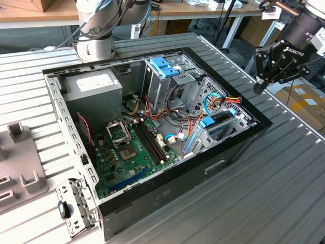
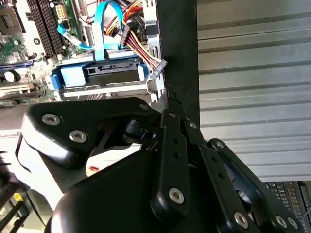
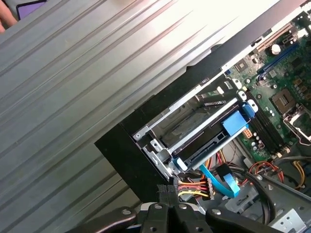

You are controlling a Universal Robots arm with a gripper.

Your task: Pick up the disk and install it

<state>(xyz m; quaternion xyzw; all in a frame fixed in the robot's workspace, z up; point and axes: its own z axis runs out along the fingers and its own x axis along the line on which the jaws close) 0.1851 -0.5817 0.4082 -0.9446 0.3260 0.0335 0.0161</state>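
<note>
Cables (image 1: 216,101) crowd above the disk (image 1: 216,122)

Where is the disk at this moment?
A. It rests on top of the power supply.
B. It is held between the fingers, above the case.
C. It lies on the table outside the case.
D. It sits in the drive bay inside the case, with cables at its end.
D. The disk sits in the bay at the case's corner, cables at its end, and the gripper hangs apart from it, beside the case.
</note>
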